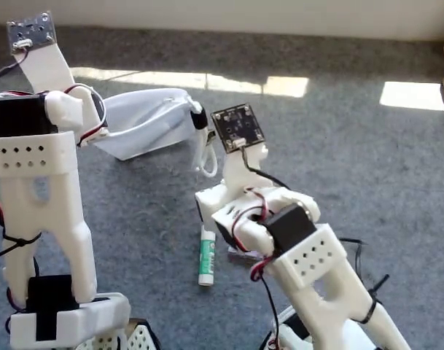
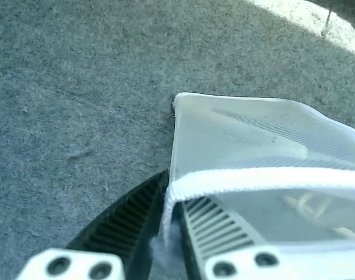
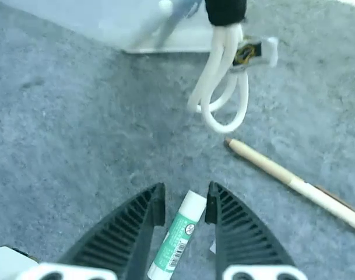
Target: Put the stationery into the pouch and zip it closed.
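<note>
In the high view the translucent white mesh pouch point(image 1: 145, 120) lay on the grey carpet point(image 1: 353, 160) at about 10 o'clock from the scene's centre. Its long axis ran roughly from 9 to 3 o'clock, and the zipper end pointed toward 3. A white looped pull cord point(image 3: 224, 87) with a black sleeve hung from that end, carrying a small clear tag point(image 3: 256, 52) whose marking was too small to read. The left gripper point(image 2: 174, 192) was clenched on the pouch's white banded edge, the fabric pinched between its ribbed fingers. The glue stick point(image 1: 205, 259) lay flat on the carpet near 6 o'clock, well apart from the pouch, with its long axis from 12 to 6. It bore a green label with a barcode, its other print too fine to make out. The right gripper point(image 3: 186, 195) stood released, its black fingers straddling the stick's 12 o'clock end. A cream pencil point(image 3: 294, 184) lay just beyond, its tan tip pointing at the cord loop. A small pinkish item point(image 1: 240, 257) sat just beside the glue stick at its 3 o'clock.
</note>
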You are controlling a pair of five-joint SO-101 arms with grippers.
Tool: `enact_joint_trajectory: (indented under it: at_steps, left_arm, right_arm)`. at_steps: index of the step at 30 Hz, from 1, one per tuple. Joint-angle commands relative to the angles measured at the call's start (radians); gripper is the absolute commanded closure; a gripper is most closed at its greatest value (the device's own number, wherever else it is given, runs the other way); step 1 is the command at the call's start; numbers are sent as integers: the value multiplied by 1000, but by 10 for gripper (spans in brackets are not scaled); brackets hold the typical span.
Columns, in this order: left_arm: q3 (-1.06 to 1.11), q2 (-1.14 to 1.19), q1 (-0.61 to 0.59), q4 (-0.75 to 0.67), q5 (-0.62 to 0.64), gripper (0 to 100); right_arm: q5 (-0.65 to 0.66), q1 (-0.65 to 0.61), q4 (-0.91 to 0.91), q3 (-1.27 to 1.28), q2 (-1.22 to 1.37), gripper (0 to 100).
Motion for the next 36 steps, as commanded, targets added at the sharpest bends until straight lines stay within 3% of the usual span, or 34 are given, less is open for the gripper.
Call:
enact_joint_trajectory:
  at_steps: [1, 17, 36]
  left_arm:
    - [-4, -10, -21, -20, 6, 994]
    - [-2, -5, -21, -20, 5, 994]
    - [-2, -1, -21, -20, 5, 994]
  right_arm:
    - [-81, -22, 5, -58, 136, 879]
    - [-262, -27, -5, -104, 444, 878]
    - [-292, -71, -96, -102, 639, 878]
